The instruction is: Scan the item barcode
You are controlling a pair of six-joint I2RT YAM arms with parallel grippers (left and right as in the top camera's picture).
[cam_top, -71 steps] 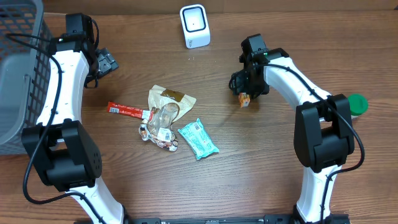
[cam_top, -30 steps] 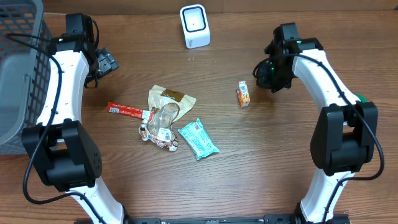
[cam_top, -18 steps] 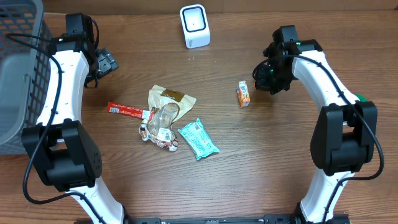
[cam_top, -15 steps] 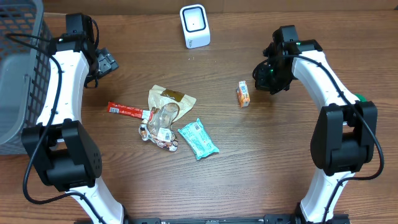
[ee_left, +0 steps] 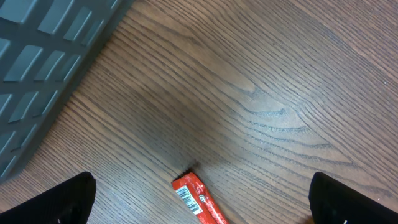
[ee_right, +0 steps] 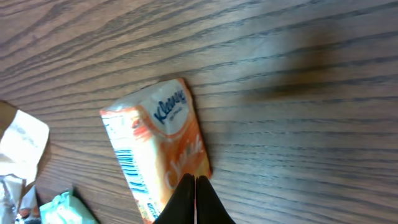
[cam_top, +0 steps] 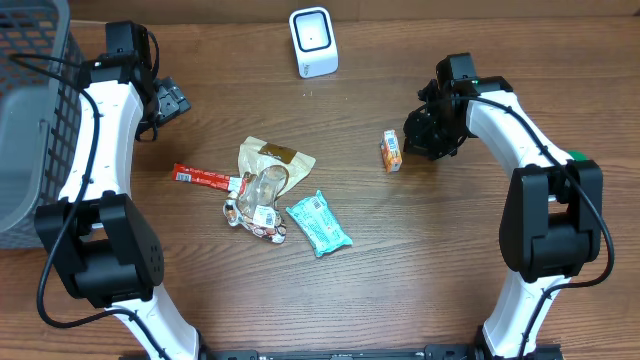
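The orange tissue pack (cam_top: 392,151) stands on its narrow side on the desk (cam_top: 430,260), right of centre in the overhead view and well apart from the white scanner (cam_top: 313,42) at the top centre. Nothing has hold of it. The right fingers (ee_right: 190,200) are pressed together and empty, their tips over the pack's lower right edge in the wrist view; whether they touch it I cannot tell. Its barcode (ee_right: 127,167) shows along the left side of the pack, facing up.

This looks like the pick-up step, with the scan itself not yet done. The next move likely calls for the right fingers to part, settle either side of the pack, close on it, and then carry it up-frame with the barcode turned toward the scanner's face.

The left fingers (ee_left: 67,198) are spread wide with nothing between them, over bare desk in the upper left, with the end of a red bar (ee_left: 198,198) just below them.

The one container is the grey basket (cam_top: 22,150) at the left edge; the part of its inside that shows holds nothing I can make out
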